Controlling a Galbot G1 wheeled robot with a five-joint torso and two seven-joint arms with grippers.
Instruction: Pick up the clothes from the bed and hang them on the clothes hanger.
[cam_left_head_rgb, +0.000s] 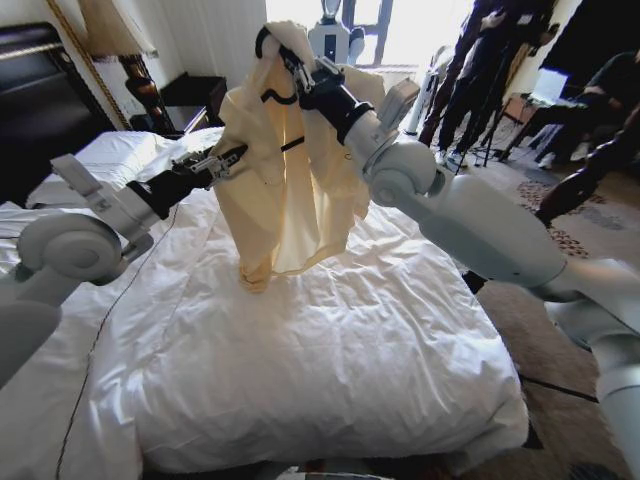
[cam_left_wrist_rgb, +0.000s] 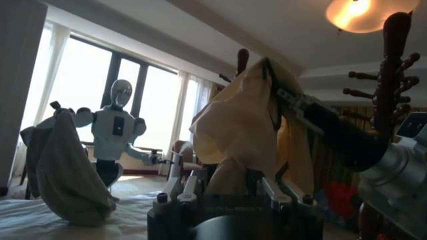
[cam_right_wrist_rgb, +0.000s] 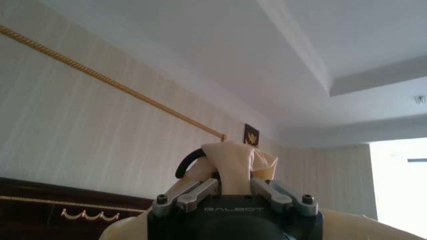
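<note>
White duvet covers the bed (cam_left_head_rgb: 330, 350); above it the clothes (cam_left_head_rgb: 290, 190) hang lifted, already threaded onto the clothes hanger (cam_left_head_rgb: 275, 92). Right gripper (cam_left_head_rgb: 297, 68) pinches collar and hook together; left gripper (cam_left_head_rgb: 226, 160) nips the shoulder fabric. Likely next: straightening the top on the hanger.

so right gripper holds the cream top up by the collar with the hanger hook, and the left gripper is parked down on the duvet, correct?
Not quite. In the head view the left gripper is raised and pinching the cream top at its side, not parked on the duvet. The right gripper does hold the collar with the hanger hook.
</note>
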